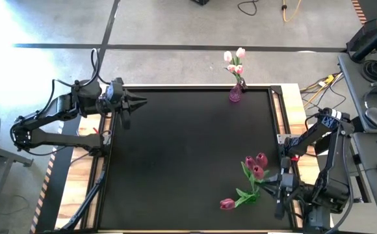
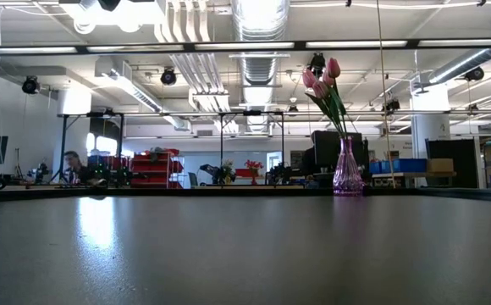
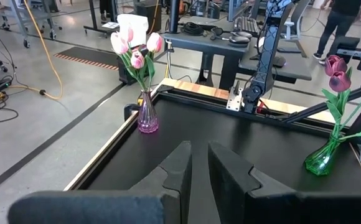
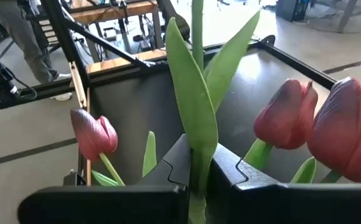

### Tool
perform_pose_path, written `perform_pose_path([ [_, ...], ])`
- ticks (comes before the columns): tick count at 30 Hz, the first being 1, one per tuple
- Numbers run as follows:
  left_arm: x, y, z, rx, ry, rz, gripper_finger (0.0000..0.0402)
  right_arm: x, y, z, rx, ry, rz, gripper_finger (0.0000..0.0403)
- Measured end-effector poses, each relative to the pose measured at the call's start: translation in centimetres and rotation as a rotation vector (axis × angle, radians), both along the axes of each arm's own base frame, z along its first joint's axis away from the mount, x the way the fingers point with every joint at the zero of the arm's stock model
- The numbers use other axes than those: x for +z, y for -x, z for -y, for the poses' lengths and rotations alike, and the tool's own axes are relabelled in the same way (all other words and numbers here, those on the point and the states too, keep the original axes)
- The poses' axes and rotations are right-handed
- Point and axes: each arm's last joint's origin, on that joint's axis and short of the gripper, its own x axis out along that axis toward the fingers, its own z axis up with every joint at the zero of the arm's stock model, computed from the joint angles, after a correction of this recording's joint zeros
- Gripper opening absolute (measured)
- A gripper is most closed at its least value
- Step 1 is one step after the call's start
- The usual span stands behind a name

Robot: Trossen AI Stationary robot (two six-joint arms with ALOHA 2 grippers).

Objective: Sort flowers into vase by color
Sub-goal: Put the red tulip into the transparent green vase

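While I watch from my remote station, this is what I see:
Right end effector: closed on a green tulip stem, the stem running up between its two fingers, over the near right part of the bench.
Dark tulips: three maroon heads bunch just beside my right end effector; a fourth maroon head sits lower on a leaning stem, toward the bench's near edge.
Green vase: the left wrist view shows it near the right arm with dark tulips rising from it; I cannot tell whether the gripped stem is seated inside.
Pink tulips: four pale pink heads stand in the purple glass vase at the far edge of the bench, right of centre, well apart from the dark bunch.
Left end effector: fingers nearly together with a narrow gap, holding nothing, waiting at the far left corner.
Background: a person is seated in the room beyond.
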Motion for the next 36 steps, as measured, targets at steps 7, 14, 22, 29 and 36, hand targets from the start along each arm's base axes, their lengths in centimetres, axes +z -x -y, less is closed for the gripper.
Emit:
perform_pose_path([
  [7, 0.0, -0.02, 0.06, -0.019, 0.006, 0.002, 0.0038, -0.15, 0.11, 0.13, -0.022, -0.062, -0.023, 0.0061],
  [14, 0.01, -0.02, 0.07, -0.021, 0.016, 0.006, 0.0039, -0.21, 0.14, 0.12, -0.022, -0.085, -0.047, 0.0125],
  [22, 0.06, -0.04, 0.12, -0.037, 0.028, 0.013, 0.0039, 0.08, -0.1, 0.27, -0.034, -0.098, -0.042, 0.0164],
  [29, 0.06, -0.02, 0.13, -0.039, 0.036, 0.016, 0.0039, 0.08, -0.68, 0.61, -0.05, -0.081, -0.047, 0.0127],
  [36, 0.05, 0.0, 0.14, -0.039, 0.037, 0.013, 0.0039, -0.39, -0.84, 0.51, -0.026, -0.084, -0.156, 0.0018],
])
